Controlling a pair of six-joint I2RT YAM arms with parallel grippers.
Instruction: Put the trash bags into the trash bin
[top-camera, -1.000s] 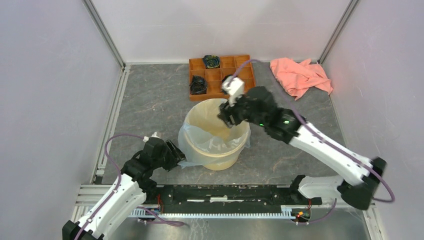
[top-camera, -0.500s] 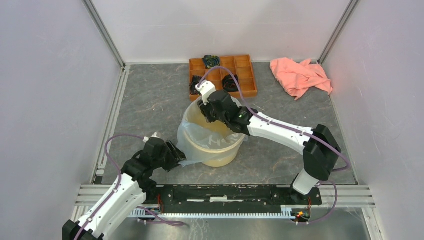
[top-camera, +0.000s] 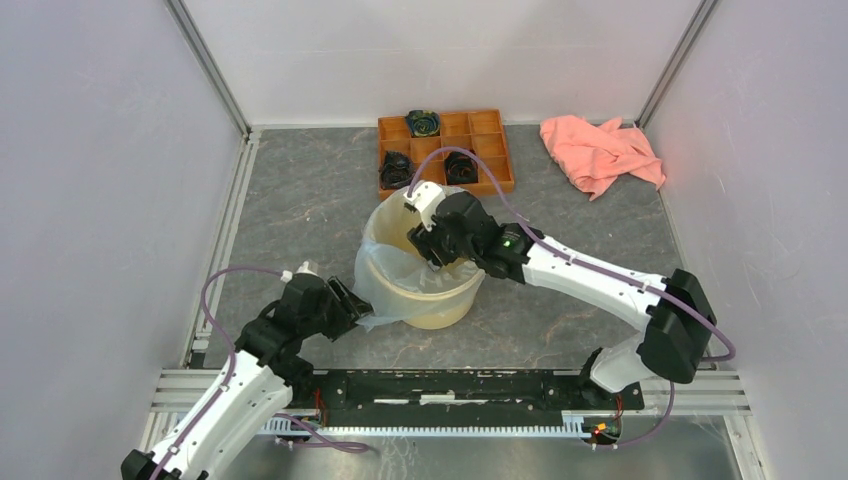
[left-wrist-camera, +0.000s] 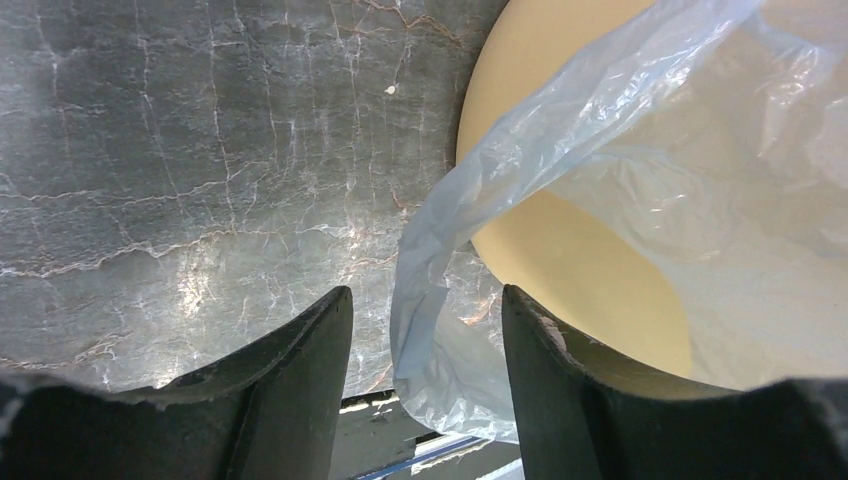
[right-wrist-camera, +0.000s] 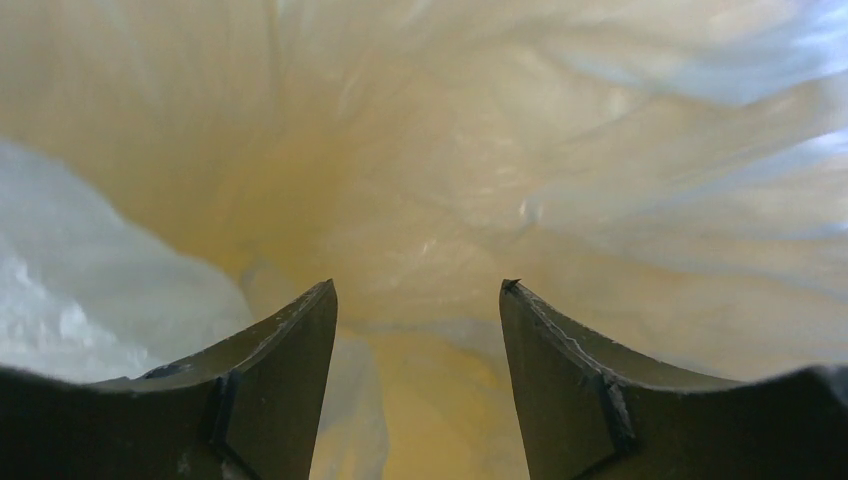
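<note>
The trash bag (top-camera: 372, 285) sat draped over the trash bin (top-camera: 440, 315) as a liner, on the bench (top-camera: 300, 210) just ahead of the two arm bases. Compared with a second before, your right arm (top-camera: 580, 275) had swung from the bin's 1 o'clock rim across to 11 o'clock and then dipped into the mouth. Bin and bag sat a touch further toward 9 o'clock, and your left arm (top-camera: 240, 385) had barely stirred.

The bag's mouth faced straight up and its long axis ran down into the bin. Its skirt hung outside the rim on the 9 o'clock side, and one loose fold stuck out low toward 8 o'clock.

That fold reached your left jaws, which stood apart at the bin's 8 o'clock. In the left wrist view the film passed down between them, close to the jaw nearer the bin, and it was not pinched. Your right jaws were inside the bin, pointing down and standing wide with nothing between them. Film lined the wall ahead of them, but you could not tell whether the tips touched it.

At 12 o'clock from the bin lay a wooden tray (top-camera: 490, 150) holding dark bundles (top-camera: 422, 122). A pink cloth (top-camera: 600, 150) lay at 2 o'clock, near the far right corner.
</note>
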